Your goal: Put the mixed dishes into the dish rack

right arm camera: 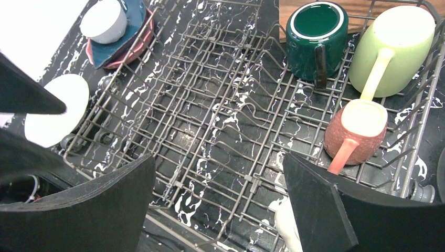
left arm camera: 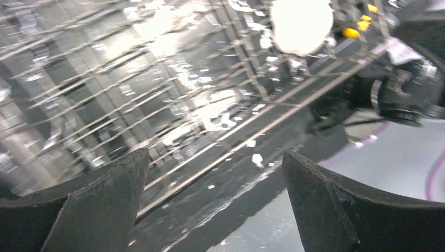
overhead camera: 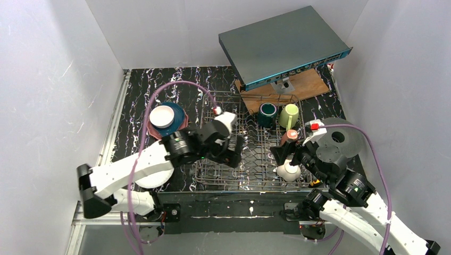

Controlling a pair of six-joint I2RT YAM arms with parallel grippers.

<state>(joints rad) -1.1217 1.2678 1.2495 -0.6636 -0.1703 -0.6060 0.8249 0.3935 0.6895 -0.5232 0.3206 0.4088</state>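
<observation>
My left gripper point(left arm camera: 215, 202) and right gripper point(right arm camera: 218, 202) are both spread wide, holding nothing. Three mugs point(right arm camera: 315, 42) stand in the far right corner of the dish rack point(right arm camera: 225, 118) — its middle wires lie open.

The top external camera sits above and behind the arm bases. It looks down and forward over the whole surface point(overhead camera: 159, 85), with the dish rack point(overhead camera: 250, 154) at mid-frame.

The left wrist camera looks out past the left gripper point(left arm camera: 214, 173), close in and oblique across the rack's near edge; its picture is blurred.

The right wrist camera looks down past the right gripper point(right arm camera: 219, 163) from higher up, along the rack's length.

All three views share the rack. The top and right wrist views also share the dark teal mug point(overhead camera: 267, 113).
</observation>
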